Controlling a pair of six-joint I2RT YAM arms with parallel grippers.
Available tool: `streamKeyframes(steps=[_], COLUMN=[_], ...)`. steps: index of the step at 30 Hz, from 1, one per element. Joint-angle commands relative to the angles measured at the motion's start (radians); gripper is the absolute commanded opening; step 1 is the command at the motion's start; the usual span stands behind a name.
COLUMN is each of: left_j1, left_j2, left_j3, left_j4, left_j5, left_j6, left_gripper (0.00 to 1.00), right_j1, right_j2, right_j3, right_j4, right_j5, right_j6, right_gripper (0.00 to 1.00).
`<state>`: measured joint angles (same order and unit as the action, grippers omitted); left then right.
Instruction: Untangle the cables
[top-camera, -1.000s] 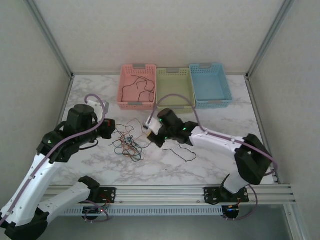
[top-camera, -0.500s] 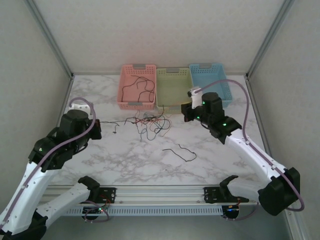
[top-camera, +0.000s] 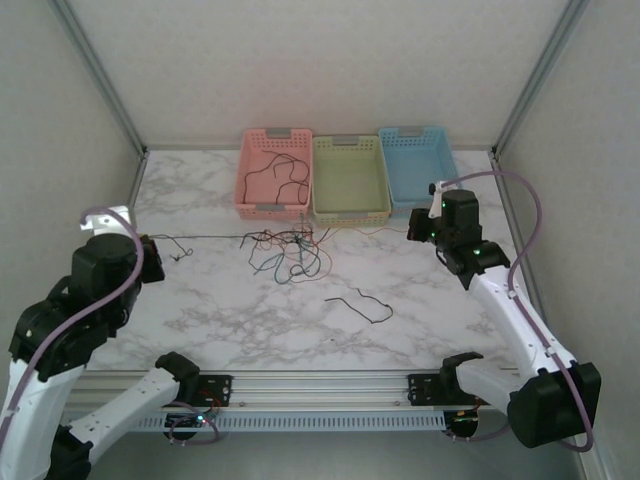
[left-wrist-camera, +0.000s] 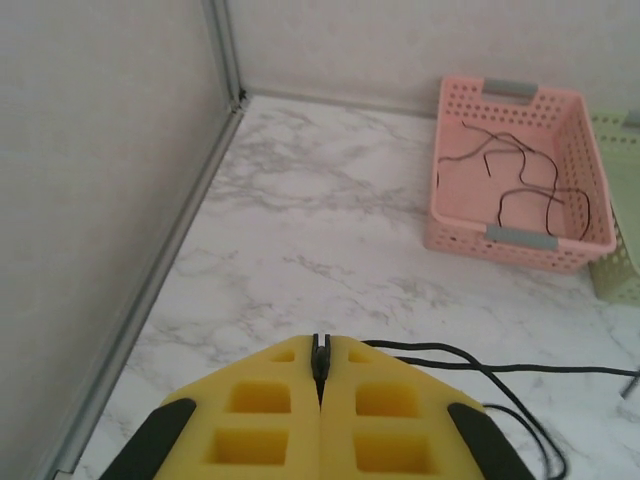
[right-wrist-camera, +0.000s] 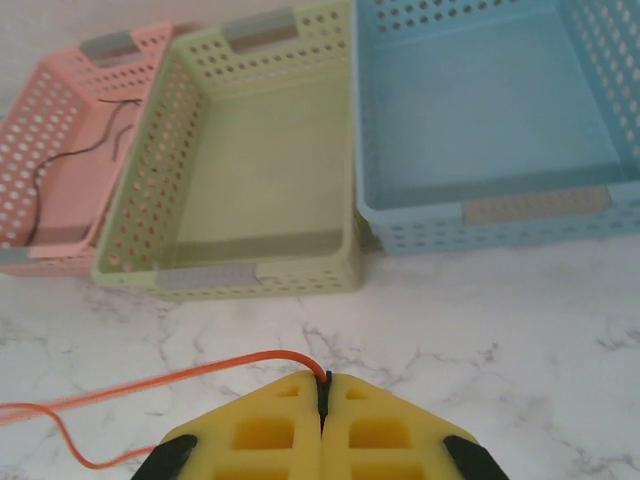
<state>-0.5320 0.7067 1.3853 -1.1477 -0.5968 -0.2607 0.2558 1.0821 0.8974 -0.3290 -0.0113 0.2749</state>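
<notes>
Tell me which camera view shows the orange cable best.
Right wrist view: the orange cable runs bright and sharp into the shut right end effector. The top external view gives just a faint thin line from the tangle.

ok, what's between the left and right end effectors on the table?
In the top view, the tangled cables lie between the left end effector and the right end effector, with strands stretched toward each.

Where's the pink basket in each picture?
Top camera: pink basket at the back, leftmost of three.
Left wrist camera: pink basket at the upper right, black cables inside.
Right wrist camera: pink basket at the upper left edge.
Shared landmark: the green basket sits right beside it in every view.
</notes>
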Motion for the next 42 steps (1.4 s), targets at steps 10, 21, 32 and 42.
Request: streamKeyframes(steps=[10,21,32,42], left_j1=[0.012,0.010,0.012,0.012], left_j2=[-0.030,-0.017,0.016,0.073], left_j3=[0.122,0.073,-0.062,-0.187], left_j4=[-0.091,-0.052,0.010,0.121], left_j5=[-0.151,-0.036,0.092,0.290], left_j6=[0.059,0.054,0.032,-0.017], left_gripper=[0.00,0.00,0.00,0.00], right_j1=[-0.081,-0.114,-0.115,-0.113], right_j2=[-0.017,-0.029,-0.046,-0.036], right_j3=[-0.066,-0.063,0.136,0.047], right_j4=[-0.080,-0.058,-0.109,-0.202], right_j5=[0.142,0.061,-0.078,-0.138], right_j6=[0.041,0.044,0.040,0.098], right_gripper=[0.00,0.00,0.00,0.00])
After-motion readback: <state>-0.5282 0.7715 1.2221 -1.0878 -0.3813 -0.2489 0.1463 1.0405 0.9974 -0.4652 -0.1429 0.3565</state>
